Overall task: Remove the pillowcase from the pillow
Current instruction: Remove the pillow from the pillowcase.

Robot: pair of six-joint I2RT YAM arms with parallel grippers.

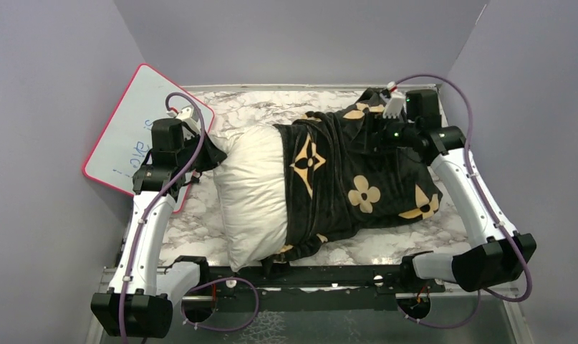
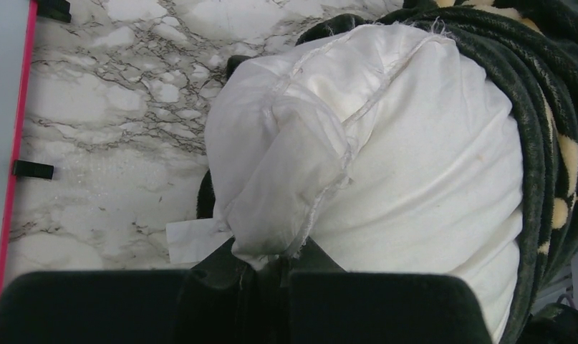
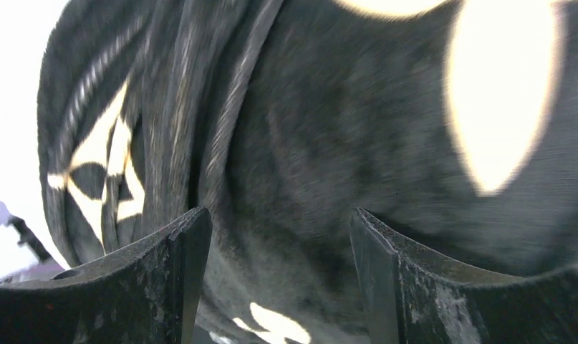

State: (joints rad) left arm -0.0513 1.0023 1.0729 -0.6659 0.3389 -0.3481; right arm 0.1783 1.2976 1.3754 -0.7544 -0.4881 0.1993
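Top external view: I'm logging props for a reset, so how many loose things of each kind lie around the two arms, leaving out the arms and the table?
Black velvety pillowcase with tan flower motifs: 1
Plump off-white fabric pillow: 1
Pink-rimmed rectangular whiteboard: 1
Total: 3

From above and behind, looking down on bench. From left wrist, close on pillow corner; from right wrist, almost against pillowcase. Both shared with top.
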